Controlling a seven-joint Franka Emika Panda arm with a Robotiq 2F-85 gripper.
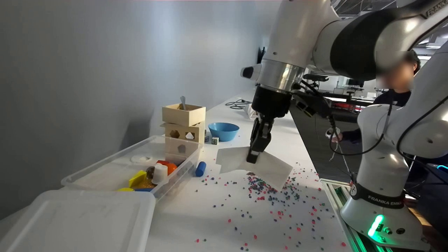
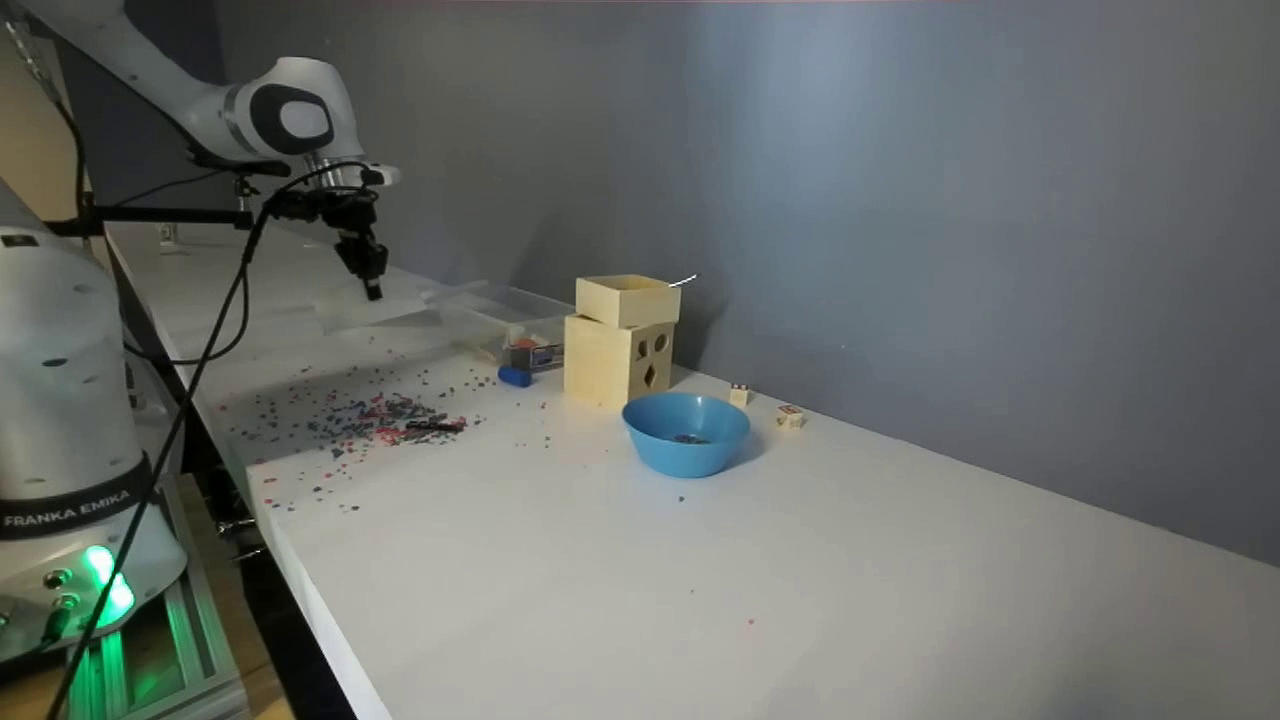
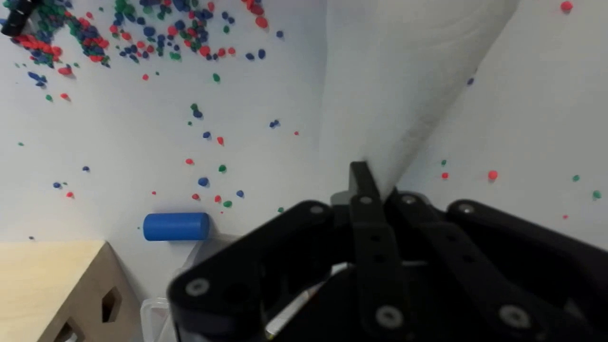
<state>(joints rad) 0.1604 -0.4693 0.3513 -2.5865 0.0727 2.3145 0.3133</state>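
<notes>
Slanting lengthwise, the sheet points down-right in an exterior view.

Premises: by appearance, a robotics lab. Grounds, as found: robot arm, white, one; its base stood on a metal frame and bore a lit green lamp. Table, white, long, one; ran along a plain grey wall. Cables, black; hung beside the arm. Cord, dark; lay loose on the table. Ceiling, crossed by lines, with bright lights; showed behind. Equipment, distant, too blurred to itemise; stood beyond the table. Person, one, dark-clothed; was beyond the arm.
</notes>
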